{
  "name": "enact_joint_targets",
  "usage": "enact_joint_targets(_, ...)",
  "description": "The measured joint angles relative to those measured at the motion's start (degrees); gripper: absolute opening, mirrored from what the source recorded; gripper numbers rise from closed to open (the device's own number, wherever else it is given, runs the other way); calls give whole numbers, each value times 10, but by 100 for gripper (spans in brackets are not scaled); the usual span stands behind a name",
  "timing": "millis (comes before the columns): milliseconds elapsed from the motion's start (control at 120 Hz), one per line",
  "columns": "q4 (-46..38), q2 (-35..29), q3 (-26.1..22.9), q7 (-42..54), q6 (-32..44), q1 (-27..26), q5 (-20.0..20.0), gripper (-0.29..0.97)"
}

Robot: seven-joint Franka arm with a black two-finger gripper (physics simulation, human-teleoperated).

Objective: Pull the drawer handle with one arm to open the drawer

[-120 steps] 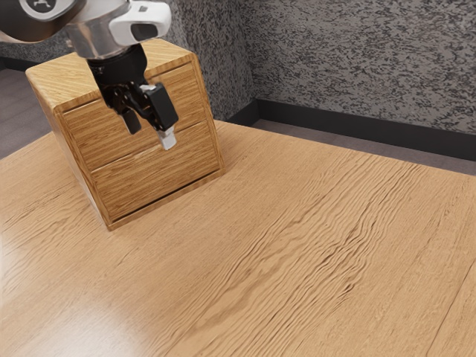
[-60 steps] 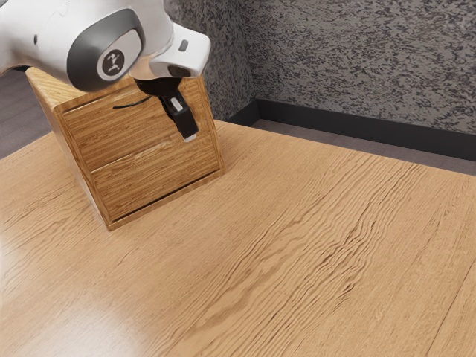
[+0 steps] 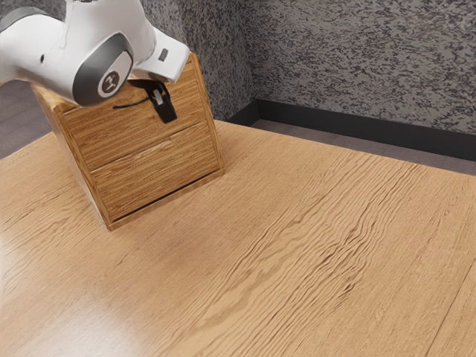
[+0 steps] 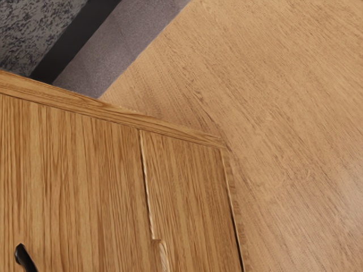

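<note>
A wooden cabinet (image 3: 141, 149) with two drawer fronts stands at the table's back, on the exterior view's left. The top drawer (image 3: 111, 130) carries a thin black handle (image 3: 128, 105) and sits flush with the lower drawer (image 3: 156, 172). My gripper (image 3: 162, 104) hangs in front of the top drawer, by the end of the handle nearer the exterior view's right. It is open with nothing held. In the wrist view the cabinet front (image 4: 85, 192) lies close under my hand, and one tip of the handle (image 4: 24, 258) shows at the edge.
The wooden table (image 3: 297, 245) stretches wide toward the exterior view's right and front. A rough grey wall (image 3: 357, 52) with a dark baseboard (image 3: 372, 130) runs behind it. My arm (image 3: 82, 52) covers the cabinet's top.
My hand has swung up and back toward the top drawer's front, and the arm has turned over the cabinet. The drawers have not moved.
</note>
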Motion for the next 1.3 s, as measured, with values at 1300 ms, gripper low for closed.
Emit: enact_joint_targets(1300, 20, 75, 49, 4, 19, 14, -31, 67)
